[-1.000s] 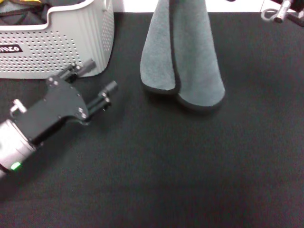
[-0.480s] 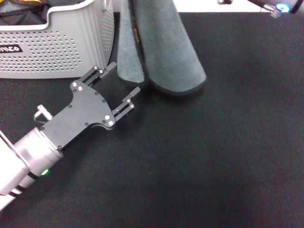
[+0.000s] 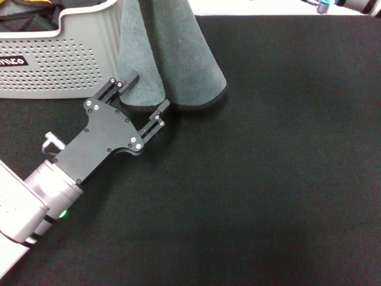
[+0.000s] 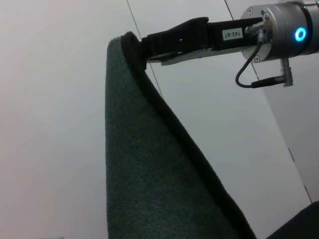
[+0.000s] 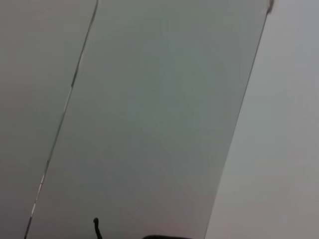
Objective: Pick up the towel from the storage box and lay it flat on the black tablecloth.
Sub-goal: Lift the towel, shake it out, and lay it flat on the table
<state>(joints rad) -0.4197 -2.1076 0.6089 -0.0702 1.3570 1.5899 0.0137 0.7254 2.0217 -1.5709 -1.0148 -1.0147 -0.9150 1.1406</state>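
Left gripper [image 3: 146,95] sits low over the black tablecloth [image 3: 268,179], fingers apart, straddling the bottom edge of the towel [image 3: 172,53]. One finger [image 3: 122,83] is on the box side of the hanging fold, the other [image 3: 158,116] on the open-table side. Cloth is between them, not clamped as far as the head view shows.

Towel hangs folded, grey face out, black hem along the bottom. Two lobes: a narrower one next to the box, a wider one further right. Bottom edges are at or just above the tablecloth; can't tell whether they touch. Upper part runs out of the head view.

Right gripper [image 4: 149,47] holds the towel from above: in the left wrist view its black fingers are closed on the top corner of the towel [image 4: 149,169], hem running down from the pinch point. Its silver wrist [image 4: 284,32] shows a blue ring light. In the head view only a bit of that arm [image 3: 324,6] shows at the top edge.

Storage box [image 3: 59,53] stands at the far left on the tablecloth, perforated wall facing the camera, black label [image 3: 12,61] partly cut off. The towel's narrow lobe hangs just beside the box's right corner, overlapping it in view. Something dark with a bit of yellow [image 3: 27,7] lies inside the box.

Right wrist view shows only blank pale surfaces.
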